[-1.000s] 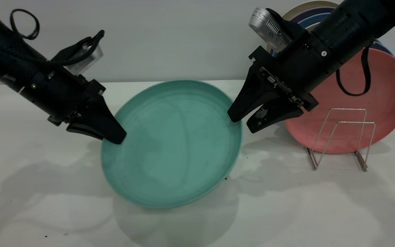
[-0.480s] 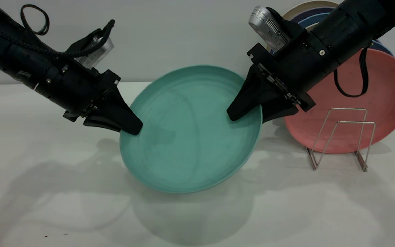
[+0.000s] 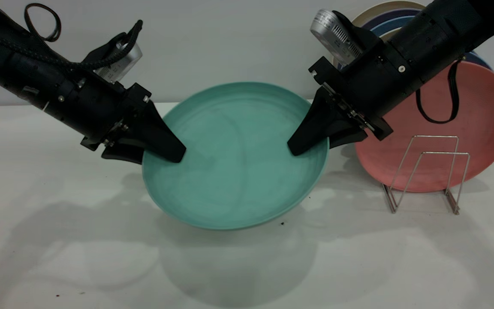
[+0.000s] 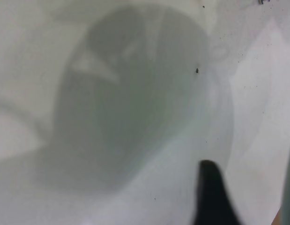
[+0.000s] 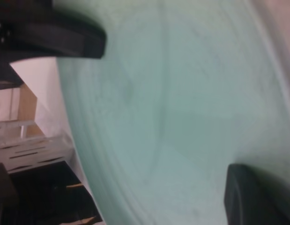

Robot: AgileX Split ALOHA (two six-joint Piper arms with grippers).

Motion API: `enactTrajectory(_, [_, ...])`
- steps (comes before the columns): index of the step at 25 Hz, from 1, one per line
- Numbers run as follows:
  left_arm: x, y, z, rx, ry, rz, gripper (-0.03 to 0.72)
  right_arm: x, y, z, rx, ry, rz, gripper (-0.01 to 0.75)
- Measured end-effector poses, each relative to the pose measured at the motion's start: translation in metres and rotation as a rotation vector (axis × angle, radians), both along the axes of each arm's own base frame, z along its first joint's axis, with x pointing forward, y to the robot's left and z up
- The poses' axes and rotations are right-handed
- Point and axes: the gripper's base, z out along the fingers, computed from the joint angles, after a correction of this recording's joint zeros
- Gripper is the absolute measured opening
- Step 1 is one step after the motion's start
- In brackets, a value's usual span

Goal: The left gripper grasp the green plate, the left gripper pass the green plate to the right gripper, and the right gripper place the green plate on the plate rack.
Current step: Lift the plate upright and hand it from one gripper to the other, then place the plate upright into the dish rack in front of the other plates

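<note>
The green plate (image 3: 236,156) hangs in the air above the white table (image 3: 58,257), tilted so its face turns toward the exterior camera, with its shadow cast on the table beneath it. It is carried at 1 point: the left gripper (image 3: 161,150) is opening around the rim at the plate's left edge, 1 finger lying across the plate's face and the other behind the rim, and the right gripper (image 3: 311,143) straddles the rim at the right edge the same way, but clamped on it. The right gripper's grip with the left one opening fits the handover step, I judge; the plate needs support from both sides until 1 side lets go. To the right, the plate rack (image 3: 427,171) stands on the table, with 2 wire loops visible at its near end, both unoccupied. Behind them 1 salmon-pink plate (image 3: 483,124) stands upright, and the edges of at least 2 dark blue plates (image 3: 395,22) and 1 cream plate (image 3: 384,9) show farther back.
</note>
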Motion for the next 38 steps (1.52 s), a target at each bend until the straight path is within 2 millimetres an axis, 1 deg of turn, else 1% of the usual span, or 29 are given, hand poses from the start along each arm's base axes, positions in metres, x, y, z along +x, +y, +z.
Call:
enactTrajectory(1, [0.000, 0.000, 0.000, 0.000, 0.000, 0.000, 0.541, 0.000, 0.000, 0.000, 0.003, -0.002, 0.000, 0.071])
enactTrajectory(3, [-0.001, 0.000, 0.000, -0.006, 0.005, -0.005, 0.635, 0.000, 0.000, 0.000, 0.006, -0.002, 0.002, 0.071])
enactTrajectory(4, [-0.001, -0.001, 0.001, -0.008, 0.005, -0.008, 0.668, 0.000, 0.000, 0.000, 0.004, -0.004, 0.005, 0.071])
enactTrajectory(6, [-0.002, -0.001, 0.005, -0.012, -0.001, -0.017, 0.696, 0.000, 0.000, 0.000, -0.007, -0.012, 0.013, 0.071])
enactTrajectory(9, [-0.003, -0.001, 0.018, -0.018, -0.036, -0.036, 0.694, -0.001, -0.001, 0.001, -0.018, -0.021, 0.024, 0.071])
enactTrajectory(15, [-0.006, 0.003, 0.049, 0.009, -0.122, -0.074, 0.628, -0.004, -0.002, 0.013, -0.018, -0.040, 0.058, 0.071])
enactTrajectory(19, [-0.009, 0.017, 0.069, 0.036, -0.166, -0.072, 0.600, -0.011, -0.003, 0.022, -0.032, -0.027, 0.120, 0.070])
enactTrajectory(22, [-0.009, 0.033, 0.084, 0.046, -0.202, -0.034, 0.594, -0.017, -0.005, 0.031, -0.032, -0.010, 0.169, 0.070])
enactTrajectory(25, [-0.009, 0.047, 0.093, 0.050, -0.225, 0.002, 0.593, -0.022, -0.006, 0.042, -0.040, -0.019, 0.212, 0.070])
enactTrajectory(28, [-0.009, 0.054, 0.095, 0.049, -0.228, 0.019, 0.593, -0.026, -0.009, 0.060, -0.054, -0.087, 0.255, 0.069])
enactTrajectory(31, [-0.009, 0.055, 0.096, 0.044, -0.221, 0.016, 0.593, -0.033, -0.013, 0.088, -0.080, -0.221, 0.330, 0.069])
enactTrajectory(33, [-0.010, 0.055, 0.096, 0.041, -0.219, 0.013, 0.593, -0.040, -0.017, 0.112, -0.116, -0.344, 0.395, 0.069])
enactTrajectory(36, [-0.010, 0.054, 0.096, 0.039, -0.215, 0.013, 0.593, -0.050, -0.029, 0.146, -0.244, -0.565, 0.489, 0.069])
enactTrajectory(38, [-0.010, 0.054, 0.096, 0.039, -0.215, 0.013, 0.593, -0.053, -0.040, 0.164, -0.385, -0.708, 0.542, 0.069])
